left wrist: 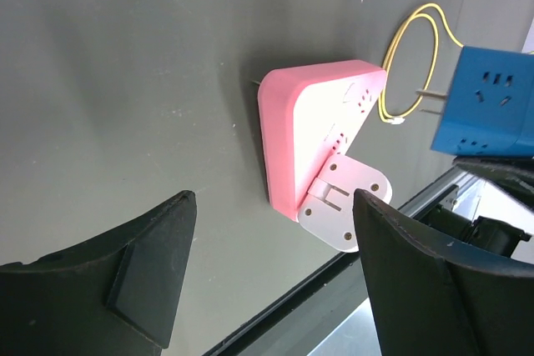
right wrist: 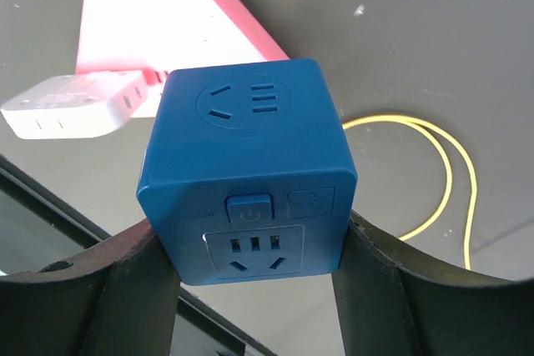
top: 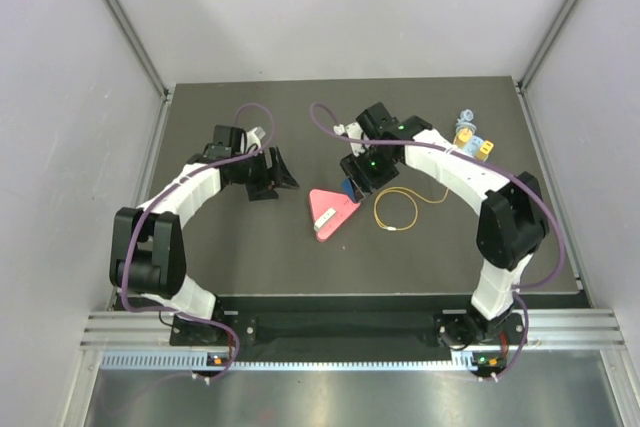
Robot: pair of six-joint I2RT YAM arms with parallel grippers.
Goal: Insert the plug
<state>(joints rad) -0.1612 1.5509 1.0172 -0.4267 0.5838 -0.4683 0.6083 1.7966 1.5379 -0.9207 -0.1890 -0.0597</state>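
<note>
My right gripper (top: pixel 352 185) (right wrist: pixel 254 235) is shut on a blue cube adapter (right wrist: pixel 250 147) with sockets on its faces. The cube also shows in the left wrist view (left wrist: pixel 488 102), held above the mat with two metal prongs pointing toward a pink triangular power strip (top: pixel 332 212) (left wrist: pixel 292 122) (right wrist: pixel 125 39). A thin yellow cable (top: pixel 395 209) (left wrist: pixel 409 56) (right wrist: pixel 442 164) lies coiled right of the strip. Small yellow blocks (top: pixel 480 146) lie at the back right; the right arm hides whether the cable joins one. My left gripper (top: pixel 275 175) (left wrist: pixel 271 273) is open and empty, left of the strip.
A white hinged tab (left wrist: pixel 346 206) sticks out from the strip's near corner. A pale blue small object (top: pixel 466 117) lies beside the yellow blocks. The dark mat's near edge meets a metal rail (top: pixel 350 327). Grey walls close in both sides.
</note>
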